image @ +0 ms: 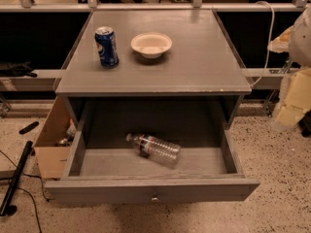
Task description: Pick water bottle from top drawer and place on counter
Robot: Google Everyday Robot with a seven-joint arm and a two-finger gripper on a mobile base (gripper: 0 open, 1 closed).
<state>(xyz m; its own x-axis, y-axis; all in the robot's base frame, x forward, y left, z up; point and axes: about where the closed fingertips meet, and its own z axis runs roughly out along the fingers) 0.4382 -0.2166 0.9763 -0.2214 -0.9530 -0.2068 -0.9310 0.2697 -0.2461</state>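
The water bottle (154, 148), clear with a white cap and a dark label band, lies on its side in the middle of the open top drawer (150, 189), cap pointing left. The drawer is pulled out toward me, its round knob (154, 197) on the front panel. The counter (194, 57) is the grey cabinet top above it. My gripper (293, 98) shows as a pale, blurred shape at the right edge, level with the counter's front corner and well away from the bottle.
A blue soda can (106, 46) stands on the counter's left part and a white bowl at its middle. A cardboard box (51, 140) sits left of the cabinet. Black cables and a pole (14, 178) lie on the speckled floor at left.
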